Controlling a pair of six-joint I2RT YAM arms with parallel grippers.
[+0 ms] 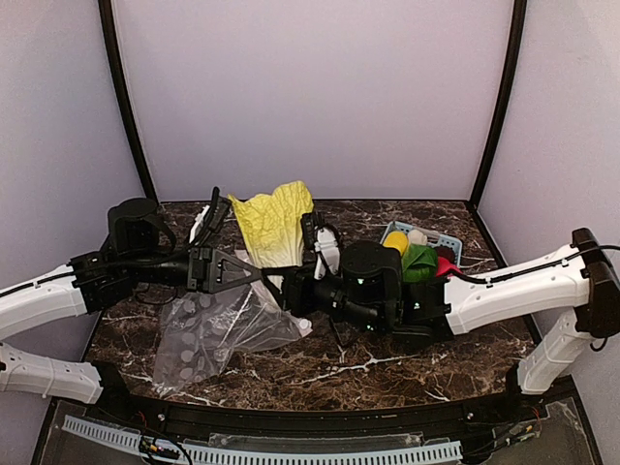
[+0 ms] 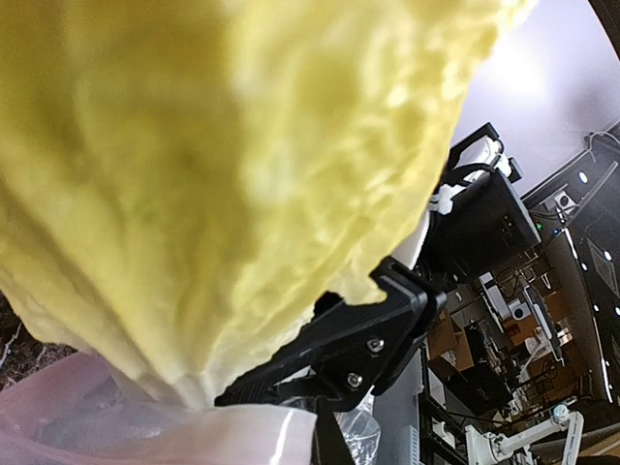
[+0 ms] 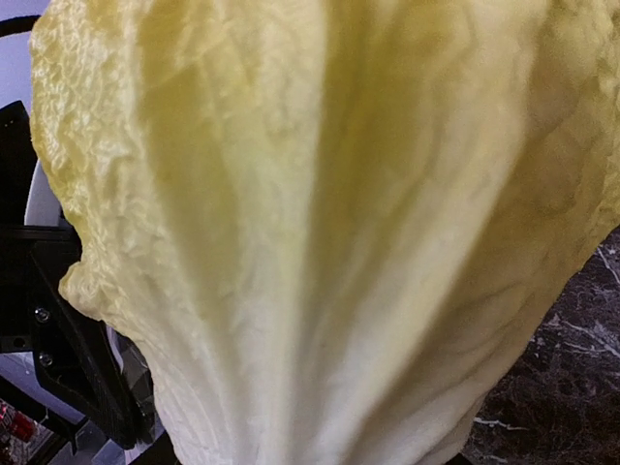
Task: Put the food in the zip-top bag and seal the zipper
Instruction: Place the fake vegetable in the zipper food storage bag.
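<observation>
My right gripper (image 1: 289, 289) is shut on the white base of the pale yellow napa cabbage (image 1: 275, 223) and holds it upright over the table's middle. The cabbage fills the right wrist view (image 3: 320, 232), hiding my right fingers. The clear zip-top bag (image 1: 215, 329) lies crumpled at front left, with its mouth raised toward the cabbage's base. My left gripper (image 1: 252, 275) is shut on the bag's mouth edge. In the left wrist view one black finger (image 2: 339, 349) of my right gripper shows, pressed on the cabbage's white base. The zipper strip cannot be made out.
A light-blue slotted basket (image 1: 448, 239) stands at back right behind my right arm. It holds a yellow lemon (image 1: 395, 242), a green leafy vegetable (image 1: 419, 260) and a red fruit (image 1: 445, 266). The dark marble table (image 1: 387, 368) is walled at the back and on both sides.
</observation>
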